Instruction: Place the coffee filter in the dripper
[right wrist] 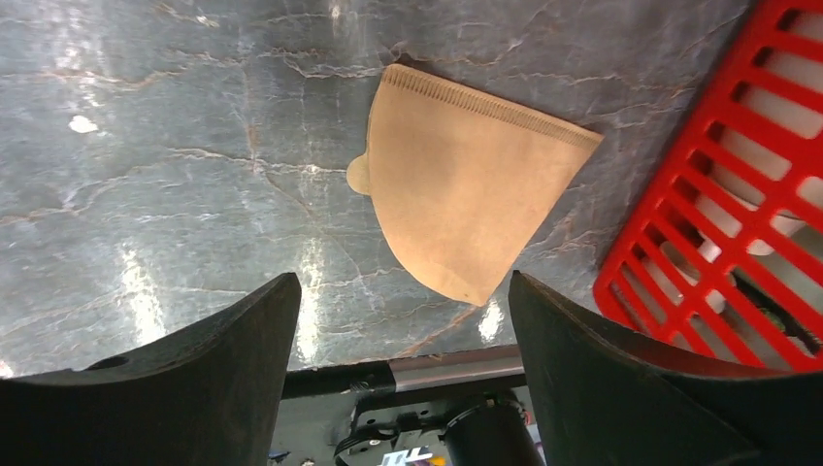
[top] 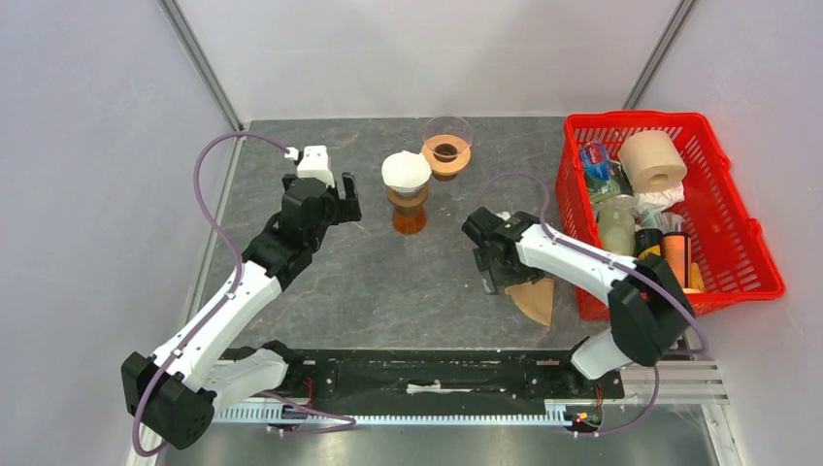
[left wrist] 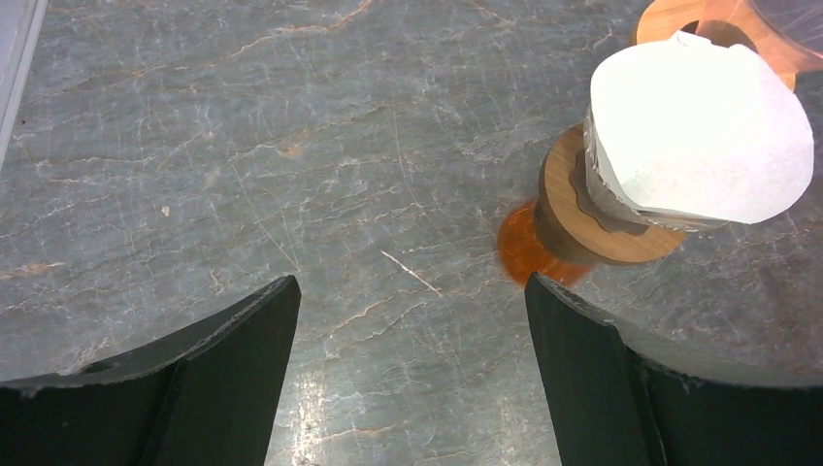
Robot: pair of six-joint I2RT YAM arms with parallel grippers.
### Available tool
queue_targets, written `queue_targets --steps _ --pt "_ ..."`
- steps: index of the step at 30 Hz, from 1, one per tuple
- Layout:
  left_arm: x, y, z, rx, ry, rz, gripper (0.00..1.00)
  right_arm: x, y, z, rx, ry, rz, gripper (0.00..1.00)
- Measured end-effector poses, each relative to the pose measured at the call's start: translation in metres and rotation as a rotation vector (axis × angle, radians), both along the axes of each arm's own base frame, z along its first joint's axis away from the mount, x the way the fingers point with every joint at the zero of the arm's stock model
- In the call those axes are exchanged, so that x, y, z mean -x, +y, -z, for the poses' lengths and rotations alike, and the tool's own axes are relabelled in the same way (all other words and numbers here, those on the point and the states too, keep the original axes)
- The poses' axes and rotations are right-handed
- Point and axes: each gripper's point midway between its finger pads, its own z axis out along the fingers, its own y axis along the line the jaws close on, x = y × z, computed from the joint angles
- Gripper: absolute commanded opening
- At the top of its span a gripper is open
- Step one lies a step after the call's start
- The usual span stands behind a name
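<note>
A brown paper coffee filter [top: 537, 300] lies flat on the table next to the red basket; in the right wrist view the filter [right wrist: 466, 209] lies ahead of the jaws. My right gripper [top: 492, 260] is open and empty, hovering just left of it. A white paper filter [top: 405, 171] sits in an amber dripper [top: 409, 208] with a wooden collar at the table's middle back; it also shows in the left wrist view [left wrist: 694, 136]. A second amber dripper [top: 447, 148] stands behind it, empty. My left gripper [top: 335, 202] is open and empty, left of the dripper.
A red basket [top: 767, 260] at the right holds a roll of tissue [top: 652, 161], bottles and packets. The black rail [top: 437, 374] runs along the table's near edge. The enclosure walls stand close on the left and the back.
</note>
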Motion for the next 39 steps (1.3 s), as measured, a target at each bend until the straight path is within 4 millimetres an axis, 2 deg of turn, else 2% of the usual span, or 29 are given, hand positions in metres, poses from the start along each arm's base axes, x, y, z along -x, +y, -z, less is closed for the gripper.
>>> queue_targets --steps 7,11,23,30,34,37,39 --pt "-0.001 -0.001 -0.006 0.021 -0.020 -0.007 0.93 0.008 -0.002 0.038 0.074 0.115 0.078 0.68" --pt "-0.001 -0.001 -0.006 0.022 -0.021 -0.007 0.93 0.010 -0.007 0.050 0.101 0.148 0.123 0.56" --pt "-0.001 0.001 -0.005 0.020 -0.024 -0.015 0.94 0.008 -0.022 0.060 0.084 0.180 0.234 0.40" --pt "-0.001 0.003 -0.005 0.020 -0.024 -0.019 0.94 0.008 -0.018 0.066 -0.052 0.249 0.287 0.26" --pt "-0.001 0.003 -0.006 0.021 -0.026 -0.020 0.94 0.008 -0.015 0.067 -0.105 0.273 0.303 0.17" --pt "0.000 0.003 -0.008 0.024 -0.031 -0.020 0.94 0.008 -0.013 0.067 -0.126 0.278 0.303 0.03" --pt "0.000 0.004 -0.010 0.027 -0.036 -0.020 0.94 0.008 -0.012 0.068 -0.140 0.279 0.298 0.00"
